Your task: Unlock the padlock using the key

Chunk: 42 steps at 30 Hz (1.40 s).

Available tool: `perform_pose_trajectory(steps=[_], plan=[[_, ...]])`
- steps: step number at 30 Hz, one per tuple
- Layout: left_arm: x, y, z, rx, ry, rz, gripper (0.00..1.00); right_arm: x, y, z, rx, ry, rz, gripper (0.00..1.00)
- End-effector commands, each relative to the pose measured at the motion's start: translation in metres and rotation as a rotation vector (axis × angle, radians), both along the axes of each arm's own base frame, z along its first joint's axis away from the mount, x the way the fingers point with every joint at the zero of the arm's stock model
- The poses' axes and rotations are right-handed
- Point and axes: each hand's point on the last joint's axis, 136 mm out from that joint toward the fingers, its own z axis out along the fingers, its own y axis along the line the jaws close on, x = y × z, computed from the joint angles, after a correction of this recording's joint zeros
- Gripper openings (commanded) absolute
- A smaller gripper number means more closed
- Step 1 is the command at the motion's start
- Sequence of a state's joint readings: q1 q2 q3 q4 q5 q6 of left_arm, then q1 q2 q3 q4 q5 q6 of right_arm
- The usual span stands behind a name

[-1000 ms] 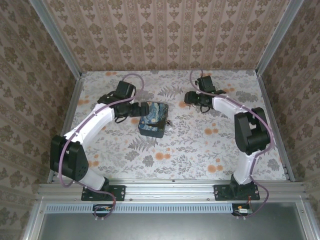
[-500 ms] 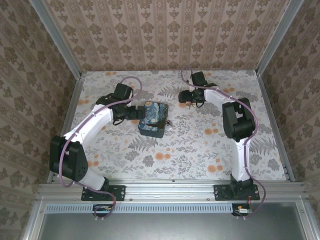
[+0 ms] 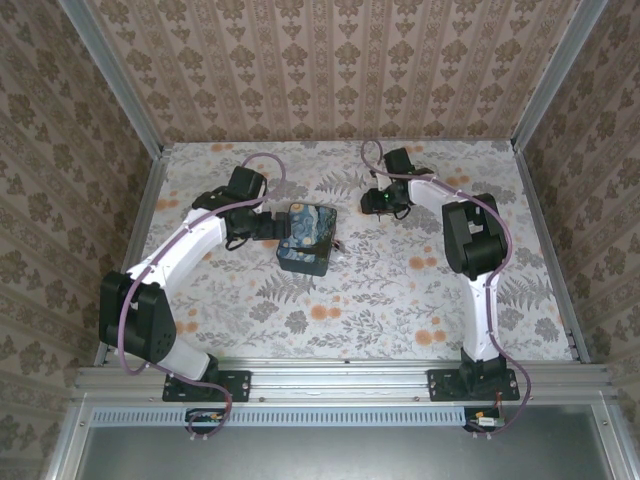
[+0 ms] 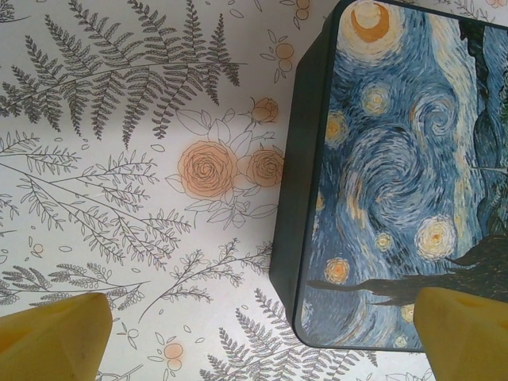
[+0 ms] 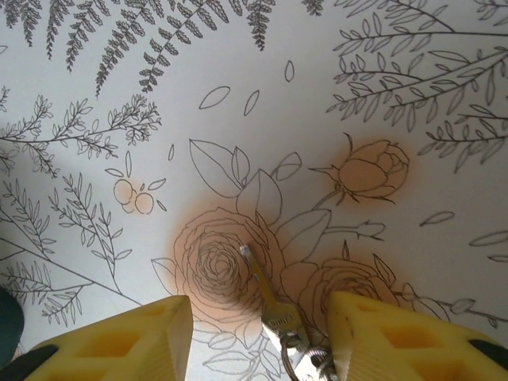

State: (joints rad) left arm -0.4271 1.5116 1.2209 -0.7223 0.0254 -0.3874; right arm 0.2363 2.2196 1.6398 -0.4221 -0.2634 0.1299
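The box, a chunky dark-blue rounded block printed with a yellow-swirled starry night (image 3: 305, 238), lies flat on the pale flower-printed counter (image 3: 400, 300) left of centre, and has not shifted over the last second. The left pincer (image 3: 268, 225) has also stayed put beside it. In its wrist view it (image 4: 258, 341) stands wide open and holds nothing, one yellow fingertip over bare counter and the other over the near corner of the box (image 4: 397, 182).

What has changed is on the right. The right arm has folded inward and carried its pincer (image 3: 385, 202) a little left and down to the counter, well apart from the box. Its wrist view shows the small thin metallic key (image 5: 270, 305) lying on a printed orange rose, squarely between the two yellow fingers. The right pincer (image 5: 254, 341) is partly open and has been narrowing, but neither finger touches the key yet. I judge this to be the start of the key pickup; unlocking has not begun.

The key's head and ring are cut off at the bottom edge of that view. From above the key is too small to pick out. No shackle or keyhole can be made out on the padlock, and the box's far side runs out of the left wrist view.
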Motion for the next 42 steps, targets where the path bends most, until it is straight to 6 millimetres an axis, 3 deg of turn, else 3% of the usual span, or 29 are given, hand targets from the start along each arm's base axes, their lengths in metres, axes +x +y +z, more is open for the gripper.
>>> perform_pose_trajectory(steps=[1,10,25,32,37,42], plan=[[0.004,0.008,0.006,0.023,-0.016,0.000,0.99,-0.026,-0.003,-0.005,0.006,0.061,0.001,0.47],[0.004,0.014,0.012,0.025,-0.036,0.009,0.99,-0.030,-0.012,-0.019,-0.032,0.092,-0.035,0.26],[-0.002,0.036,0.026,0.024,-0.070,0.045,0.99,-0.039,-0.017,-0.031,-0.177,0.090,-0.086,0.24],[-0.003,0.042,0.033,0.028,-0.087,0.048,0.99,-0.042,-0.016,-0.033,-0.253,0.077,-0.076,0.07],[-0.005,0.042,0.035,0.022,-0.093,0.042,0.99,-0.041,-0.013,-0.017,-0.230,0.017,-0.058,0.00],[-0.009,0.016,0.042,-0.025,-0.096,-0.018,0.99,-0.041,0.006,0.029,-0.072,-0.085,-0.012,0.00]])
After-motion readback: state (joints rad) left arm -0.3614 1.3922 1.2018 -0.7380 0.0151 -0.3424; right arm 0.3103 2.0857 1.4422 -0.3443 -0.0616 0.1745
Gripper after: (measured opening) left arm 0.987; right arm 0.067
